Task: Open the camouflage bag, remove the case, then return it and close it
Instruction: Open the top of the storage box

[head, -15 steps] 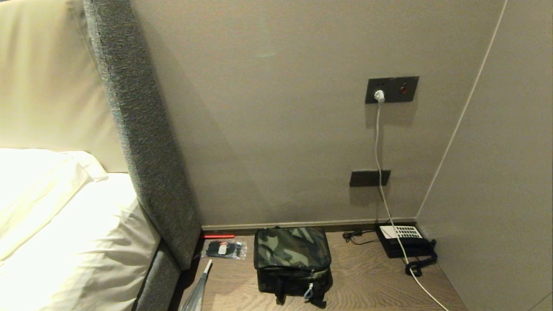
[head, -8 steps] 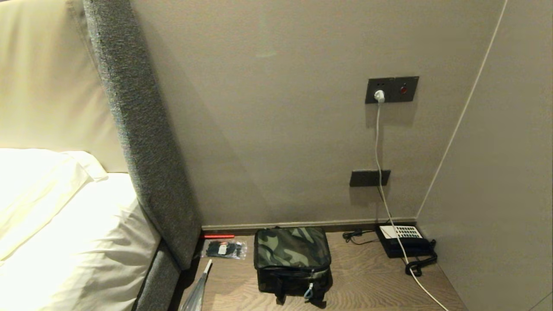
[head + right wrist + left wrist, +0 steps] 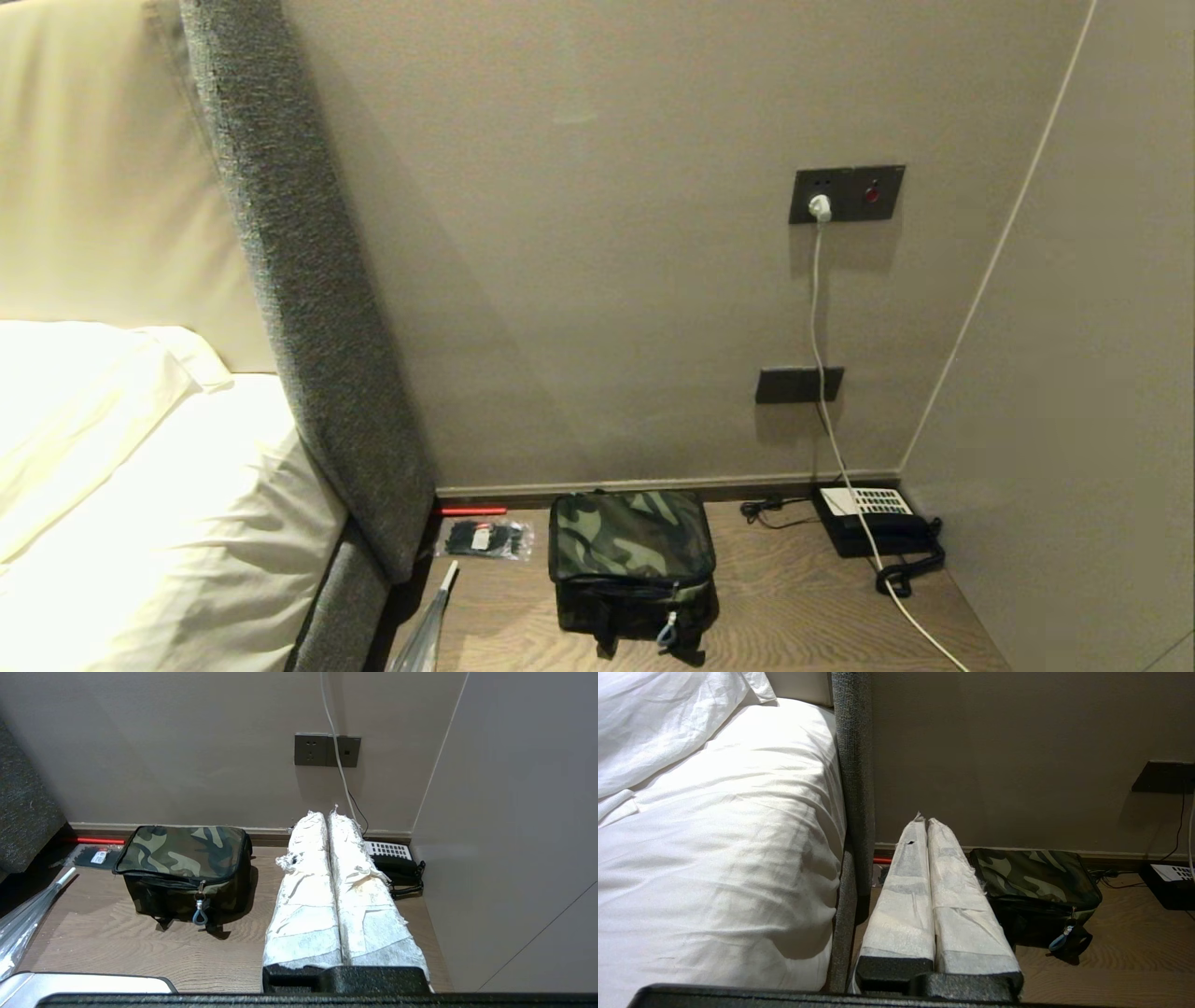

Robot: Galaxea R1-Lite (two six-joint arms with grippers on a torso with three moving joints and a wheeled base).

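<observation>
The camouflage bag (image 3: pixel 632 567) stands zipped shut on the wooden bedside surface (image 3: pixel 794 616) near the wall, a blue loop (image 3: pixel 667 632) hanging from its zip pull. It shows too in the left wrist view (image 3: pixel 1036 886) and the right wrist view (image 3: pixel 184 868). The case is hidden. My left gripper (image 3: pixel 926 822) hangs shut and empty between the bed and the bag, its white-wrapped fingers (image 3: pixel 906 891) pressed together. My right gripper (image 3: pixel 327 814) is shut and empty, short of the bag and to its right. Neither arm shows in the head view.
A black telephone (image 3: pixel 873 523) with a white keypad sits at the right by the corner wall, a white cable (image 3: pixel 822 317) running over it from the wall socket. A small packet (image 3: pixel 485 539) and red pen (image 3: pixel 470 511) lie left of the bag. The bed (image 3: pixel 140 485) and grey headboard (image 3: pixel 308 308) stand left.
</observation>
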